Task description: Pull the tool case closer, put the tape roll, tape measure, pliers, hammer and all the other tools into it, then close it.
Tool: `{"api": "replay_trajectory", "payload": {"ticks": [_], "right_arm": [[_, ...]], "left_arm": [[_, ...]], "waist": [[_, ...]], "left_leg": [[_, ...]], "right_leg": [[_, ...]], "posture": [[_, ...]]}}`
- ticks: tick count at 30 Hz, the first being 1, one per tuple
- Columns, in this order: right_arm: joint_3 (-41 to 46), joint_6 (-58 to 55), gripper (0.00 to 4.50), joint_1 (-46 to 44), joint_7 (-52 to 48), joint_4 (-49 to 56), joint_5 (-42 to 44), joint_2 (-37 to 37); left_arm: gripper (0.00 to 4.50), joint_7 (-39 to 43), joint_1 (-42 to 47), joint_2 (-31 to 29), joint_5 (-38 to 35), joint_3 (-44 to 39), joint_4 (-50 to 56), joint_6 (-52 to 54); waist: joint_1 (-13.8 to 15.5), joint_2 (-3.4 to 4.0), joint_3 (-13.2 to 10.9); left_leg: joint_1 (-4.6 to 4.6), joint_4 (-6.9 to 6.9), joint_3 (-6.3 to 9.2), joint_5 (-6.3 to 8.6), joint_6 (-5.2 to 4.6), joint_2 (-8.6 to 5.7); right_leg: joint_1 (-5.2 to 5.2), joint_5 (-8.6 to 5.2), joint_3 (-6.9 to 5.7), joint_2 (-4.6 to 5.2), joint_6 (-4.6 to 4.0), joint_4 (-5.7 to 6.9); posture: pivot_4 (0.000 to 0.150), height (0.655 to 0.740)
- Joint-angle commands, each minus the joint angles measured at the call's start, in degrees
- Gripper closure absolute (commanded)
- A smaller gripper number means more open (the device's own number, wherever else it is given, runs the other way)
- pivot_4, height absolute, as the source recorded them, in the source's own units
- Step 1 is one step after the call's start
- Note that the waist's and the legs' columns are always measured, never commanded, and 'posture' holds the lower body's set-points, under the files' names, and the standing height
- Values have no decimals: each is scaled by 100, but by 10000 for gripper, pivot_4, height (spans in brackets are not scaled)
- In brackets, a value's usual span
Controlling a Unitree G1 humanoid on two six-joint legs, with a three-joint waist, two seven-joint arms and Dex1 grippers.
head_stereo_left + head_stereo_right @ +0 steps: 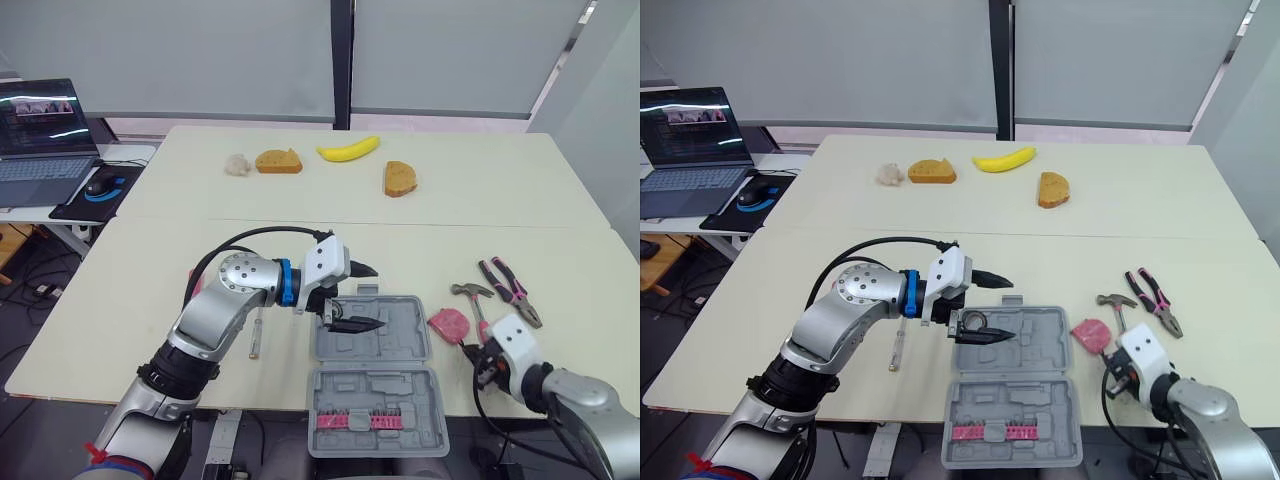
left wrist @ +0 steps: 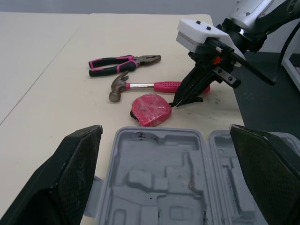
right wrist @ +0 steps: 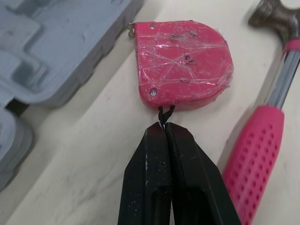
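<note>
Nearest the robot, the open grey tool case [image 1: 400,338] is lying flat with its near half reaching past the table's [image 1: 150,285] front edge. A row of pink bits [image 1: 350,422] is sitting in that half. Just right of the case, the right gripper [image 3: 165,127] is pinching its fingers tight together on the small black loop of the tape measure [image 3: 185,63], which is resting on the tabletop beside the case and outside it. The left gripper [image 1: 366,297] is hovering over the case's far half with its fingers spread wide and nothing between them. A small ring-like shape by its lower finger is too hard to make out to name.

The hammer [image 1: 472,300] is lying just beyond the tape measure, and the pliers [image 1: 510,290] are lying just right of it. A slim tool [image 1: 255,335] is lying left of the case, its far end hidden behind the left arm.

The cream table is stretching away in two joined sections. The far one is carrying two bread slices [image 1: 278,161], a banana [image 1: 348,149] and a pale lump [image 1: 237,165]. At far left, a laptop [image 1: 45,140], cut off by the frame, and a mouse [image 1: 100,185] are sitting on a side desk [image 1: 30,212]. Grey blinds [image 1: 200,55] are covering the back wall.
</note>
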State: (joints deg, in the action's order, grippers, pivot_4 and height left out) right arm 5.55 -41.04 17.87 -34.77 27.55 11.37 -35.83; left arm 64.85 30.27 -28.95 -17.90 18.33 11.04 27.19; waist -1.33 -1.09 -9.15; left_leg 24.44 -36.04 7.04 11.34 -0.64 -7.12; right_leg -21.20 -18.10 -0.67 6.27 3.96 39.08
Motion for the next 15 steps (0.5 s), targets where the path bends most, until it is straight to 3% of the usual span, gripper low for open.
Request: {"api": "replay_trajectory", "payload": {"ticks": [1, 6, 13, 15], "right_arm": [[144, -169, 44820, 358, -178, 615, 253, -144], [164, -351, 44820, 832, -344, 917, 499, -320], [-53, -490, 44820, 678, -420, 881, 564, -545], [9, -562, 40124, 687, -584, 927, 718, -675]], "left_arm": [[0, 97, 39, -25, -92, 39, 203, 10], [0, 171, 45, -2, -95, 63, 176, 36], [0, 154, 51, -11, 18, 136, 139, -116], [0, 156, 27, -44, 2, 118, 165, -106]], "waist": [[-4, 0, 0], [-1, 1, 1], [2, 0, 0], [10, 0, 0]], "left_leg": [[0, 0, 0, 0, 0, 1], [0, -1, 1, 0, -1, 2], [-1, 0, 1, 1, -1, 3], [0, -1, 1, 1, -1, 1]], "right_leg": [[1, 0, 0, 4, 0, 0], [3, 0, -2, 8, 1, -1], [4, -1, -5, 9, 1, -2], [5, -1, -5, 10, 1, -3]], "posture": [[1500, 7400], [1500, 7400], [1500, 7400], [1500, 7400]]}}
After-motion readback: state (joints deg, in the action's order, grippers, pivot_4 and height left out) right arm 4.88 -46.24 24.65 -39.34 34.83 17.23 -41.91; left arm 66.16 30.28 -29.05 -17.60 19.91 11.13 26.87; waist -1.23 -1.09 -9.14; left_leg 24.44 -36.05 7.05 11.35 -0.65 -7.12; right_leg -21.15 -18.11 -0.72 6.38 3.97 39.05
